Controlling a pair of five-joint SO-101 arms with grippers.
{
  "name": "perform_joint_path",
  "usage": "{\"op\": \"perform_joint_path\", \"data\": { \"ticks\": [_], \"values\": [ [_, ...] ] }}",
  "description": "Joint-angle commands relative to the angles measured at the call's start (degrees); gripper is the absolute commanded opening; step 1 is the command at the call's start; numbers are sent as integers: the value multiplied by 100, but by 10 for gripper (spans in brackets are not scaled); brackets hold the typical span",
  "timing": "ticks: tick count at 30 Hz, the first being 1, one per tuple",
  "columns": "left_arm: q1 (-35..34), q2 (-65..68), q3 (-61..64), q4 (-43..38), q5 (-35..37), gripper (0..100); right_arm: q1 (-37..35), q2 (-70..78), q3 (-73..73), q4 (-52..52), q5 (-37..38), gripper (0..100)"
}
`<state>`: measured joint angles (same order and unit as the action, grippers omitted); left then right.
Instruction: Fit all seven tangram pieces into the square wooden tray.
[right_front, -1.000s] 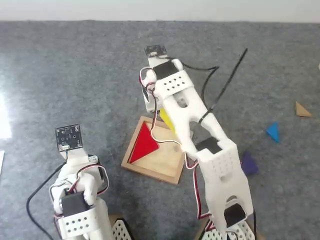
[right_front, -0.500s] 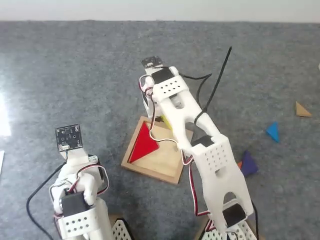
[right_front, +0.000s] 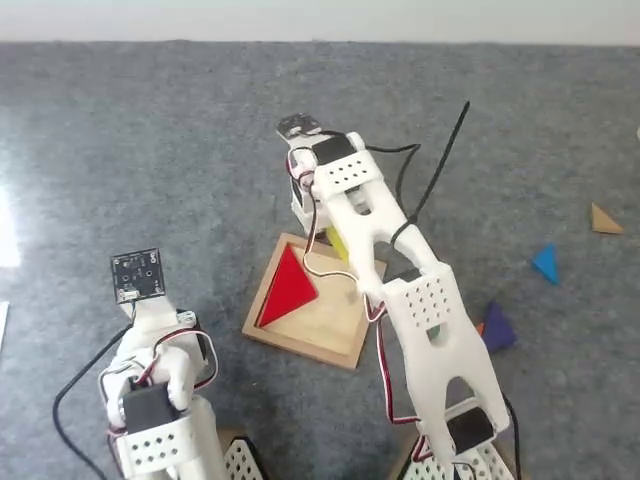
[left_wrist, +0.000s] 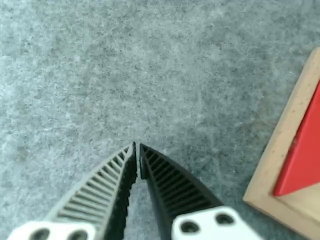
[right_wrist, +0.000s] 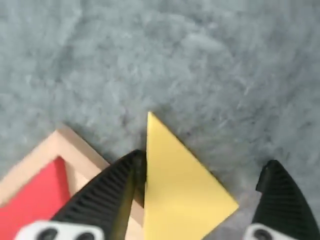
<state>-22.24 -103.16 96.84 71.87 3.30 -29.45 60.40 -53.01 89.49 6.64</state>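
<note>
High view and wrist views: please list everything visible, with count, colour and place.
mat: one, grey, covers the table.
wooden tray: one, light wood, mid-mat.
red triangle: one, red, inside the tray.
yellow triangle: one, yellow, at the tray's far edge.
blue triangle: one, blue, on the mat, robot's right.
tan triangle: one, tan, farther right than the blue.
purple piece: one, purple, right of the tray.
left gripper: one, white and black, shut, over mat beside the tray.
right gripper: one, same colours, open, around the yellow triangle.

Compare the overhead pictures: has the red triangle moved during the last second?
No. The red triangle stays put in the left corner of the tray, against the same edges.
</note>
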Motion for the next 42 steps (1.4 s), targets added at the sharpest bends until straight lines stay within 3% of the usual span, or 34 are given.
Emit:
{"op": "perform_joint_path", "data": {
  "ticks": [1,8,29,33,42],
  "values": [
    [-26,-97,-40,44,-26,13,453,259,-343,646,466,351],
    [-26,-97,-40,44,-26,13,716,444,-888,1332,1125,351],
    [-26,-97,-40,44,-26,13,822,514,-571,1358,1160,351],
    [-26,-97,-40,44,-26,13,857,514,-571,1358,782,351],
    [-26,-97,-40,44,-26,13,884,505,-571,1376,738,350]
  ]
}}
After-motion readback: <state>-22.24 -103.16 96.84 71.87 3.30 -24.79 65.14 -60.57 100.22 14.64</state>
